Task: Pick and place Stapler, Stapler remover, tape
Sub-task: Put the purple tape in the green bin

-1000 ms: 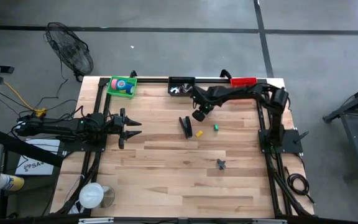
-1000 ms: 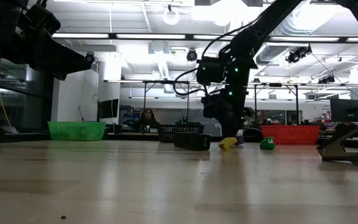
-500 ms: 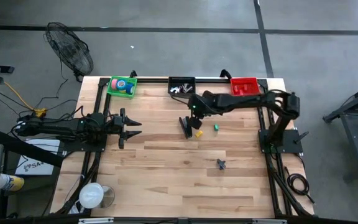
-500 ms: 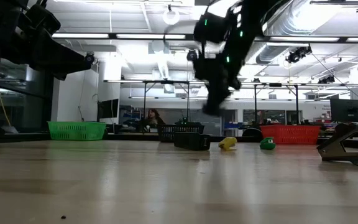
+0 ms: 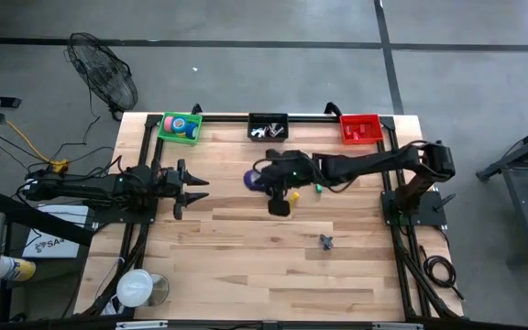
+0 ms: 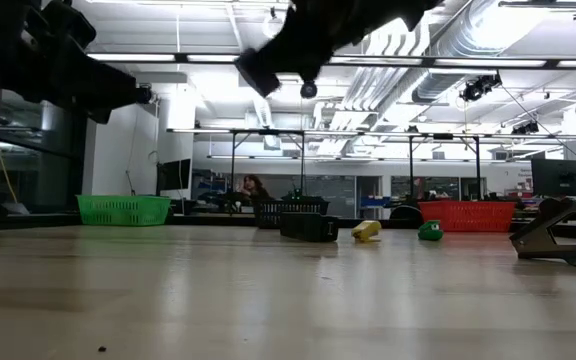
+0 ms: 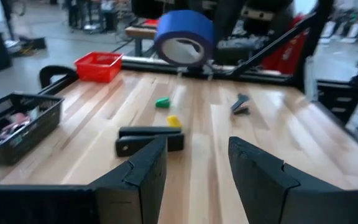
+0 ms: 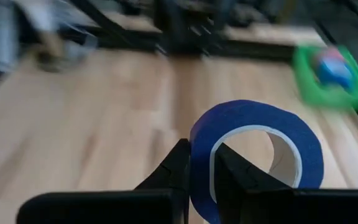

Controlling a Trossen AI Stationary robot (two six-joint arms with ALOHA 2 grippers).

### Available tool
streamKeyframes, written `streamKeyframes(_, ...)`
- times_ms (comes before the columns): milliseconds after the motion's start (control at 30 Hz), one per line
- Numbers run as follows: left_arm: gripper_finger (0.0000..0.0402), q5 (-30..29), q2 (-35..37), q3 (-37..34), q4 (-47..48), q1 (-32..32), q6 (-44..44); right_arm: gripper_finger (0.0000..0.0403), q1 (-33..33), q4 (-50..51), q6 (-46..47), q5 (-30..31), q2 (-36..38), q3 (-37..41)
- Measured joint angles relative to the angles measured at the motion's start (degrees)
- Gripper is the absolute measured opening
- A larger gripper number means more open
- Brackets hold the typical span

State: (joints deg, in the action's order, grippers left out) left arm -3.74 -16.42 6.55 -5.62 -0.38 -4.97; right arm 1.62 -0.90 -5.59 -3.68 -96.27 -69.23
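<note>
Along the far edge: green basket (image 5: 180, 126) holding coloured tape rolls, black bin (image 5: 268, 126) with small metal pieces, red bin (image 5: 359, 127). Mid-table, held aloft: blue tape roll (image 8: 257, 155), pinched through its wall by right gripper (image 8: 199, 163). Black stapler (image 7: 150, 139) flat on wood, beside small yellow piece (image 7: 174, 121) and small green piece (image 7: 162, 102). Left gripper (image 7: 194, 167) parted, empty, near left edge. Bare wood across the near half.

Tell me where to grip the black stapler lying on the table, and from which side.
Probably grip the stapler at its middle, across its narrow width, coming straight down from above. It lies flat and long, so both long sides are exposed. Mind the small yellow piece close beside one side.
</note>
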Motion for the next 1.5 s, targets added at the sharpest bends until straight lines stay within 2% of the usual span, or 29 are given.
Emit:
streamKeyframes(200, 0.0168, 5.7, 0.0, 0.0, -3.5, 0.0, 0.2, 0.0031, -2.8, -8.8, -3.6, -5.8, -0.2, 0.0)
streamKeyframes(300, 0.0168, 6.5, 0.0, 0.0, -5.4, 0.0, 0.2, 0.0031, -3.6, -14.3, -3.9, -10.4, -1.1, 0.0)
streamKeyframes(400, 0.0168, 7.7, 0.0, 0.0, -7.2, 0.0, 0.0, 0.0031, -4.2, -20.9, -3.7, -15.1, -3.3, 0.0)
streamKeyframes(533, 0.0168, 11.2, 0.0, 0.0, -10.3, 0.0, 0.0, 0.0031, -4.7, -29.3, -2.1, -16.9, -7.5, 0.0)
streamKeyframes(667, 0.0168, 13.5, 0.0, 0.0, -11.3, 0.0, 0.0, 0.0031, -4.7, -36.6, -0.3, -14.0, -11.1, 0.0)
streamKeyframes(800, 0.0168, 13.4, 0.0, 0.0, -11.2, 0.0, 0.2, 0.0031, -5.0, -44.1, 0.7, -6.6, -14.2, 0.0)
streamKeyframes(1000, 0.0168, 12.5, 0.0, 0.0, -11.3, 0.0, 1.7, 0.0031, -6.2, -49.3, 1.1, -0.2, -17.7, 0.0)
streamKeyframes(1133, 0.0168, 9.4, 0.0, 0.0, -11.0, 0.0, 2.5, 0.0031, -7.1, -53.6, 1.1, 1.6, -19.8, 0.0)
streamKeyframes(1267, 0.0168, 8.7, 0.0, 0.0, -11.0, 0.0, 3.7, 0.0031, -7.4, -57.5, 2.5, 2.3, -21.5, 0.0)
streamKeyframes(1500, 0.0168, 6.5, -1.1, 0.0, -12.2, 0.0, 4.7, 0.0031, -7.3, -58.1, 3.2, 2.6, -22.4, 0.0)
